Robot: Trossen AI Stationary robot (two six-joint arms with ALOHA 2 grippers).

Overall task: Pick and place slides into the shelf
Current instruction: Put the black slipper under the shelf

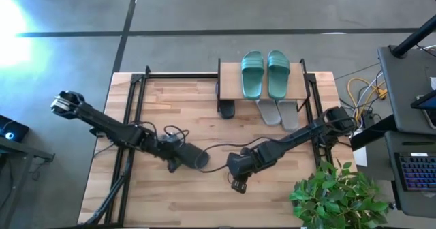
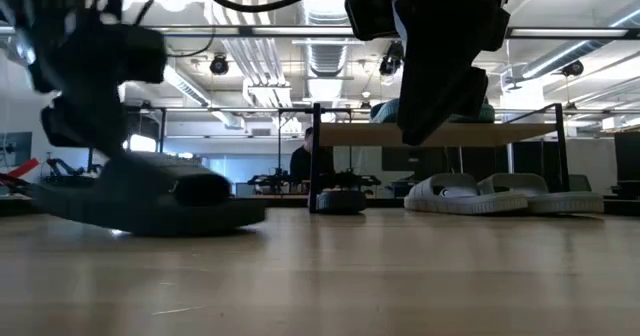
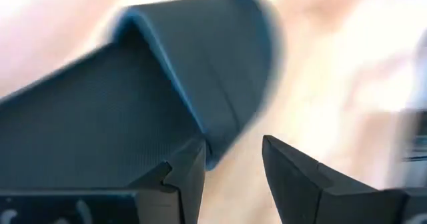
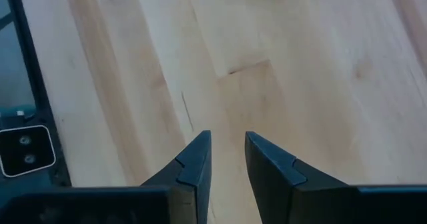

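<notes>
One black slide (image 1: 197, 159) is sole-down left of the wooden table's centre, also seen in the low view (image 2: 150, 201). My left gripper (image 3: 230, 164) is at its side edge, tilted down over it (image 1: 180, 159). My right gripper (image 4: 228, 151) hangs narrowly open over bare wood near the table's middle (image 1: 238, 182), touching nothing. The shelf (image 1: 229, 79) stands at the far edge. Two teal slides (image 1: 265, 73) lie on its top board, two grey slides (image 1: 279, 112) lie below, and the other black slide (image 1: 227, 108) pokes out beneath. My left gripper is at the black slide's side edge (image 3: 217, 141), coming from above at a slant. Whether a finger touches the slide, I cannot tell.
A potted plant (image 1: 334, 195) overhangs the table's near right corner. Black cables (image 1: 218, 148) trail across the wood between the two arms. A dark metal frame (image 1: 129, 120) runs along the table's left side. Bare wood lies along the near edge.
</notes>
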